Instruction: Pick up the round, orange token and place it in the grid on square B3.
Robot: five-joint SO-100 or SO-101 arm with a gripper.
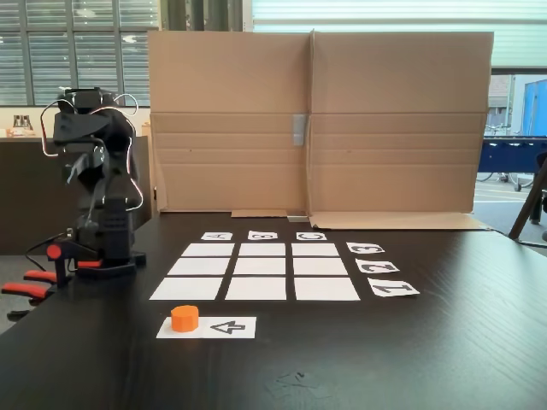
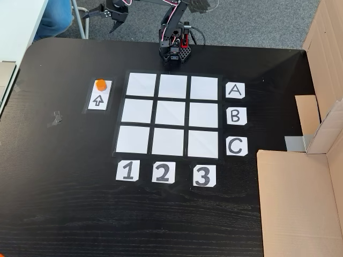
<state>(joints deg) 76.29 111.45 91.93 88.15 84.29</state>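
The orange token [image 1: 185, 318] [image 2: 101, 84] stands on the end of a white strip printed with a black arrow [image 1: 226, 326], just outside the grid [image 1: 256, 272] [image 2: 169, 114], beside the corner square of row A and column 1. Square B3 [image 1: 262, 249] [image 2: 203, 114] is bare. The black arm [image 1: 90, 196] is folded up over its base [image 2: 174, 51] at the table's edge. My gripper [image 2: 115, 19] hangs beyond that edge, well away from the token and holding nothing. Its jaws are spread wide open.
A tall cardboard screen [image 1: 316, 120] [image 2: 300, 203] walls one side of the table beyond the A B C labels. Orange-handled clamps [image 1: 30, 289] grip the table edge beside the arm's base. A scrap of tape [image 2: 55, 118] lies on the dark tabletop.
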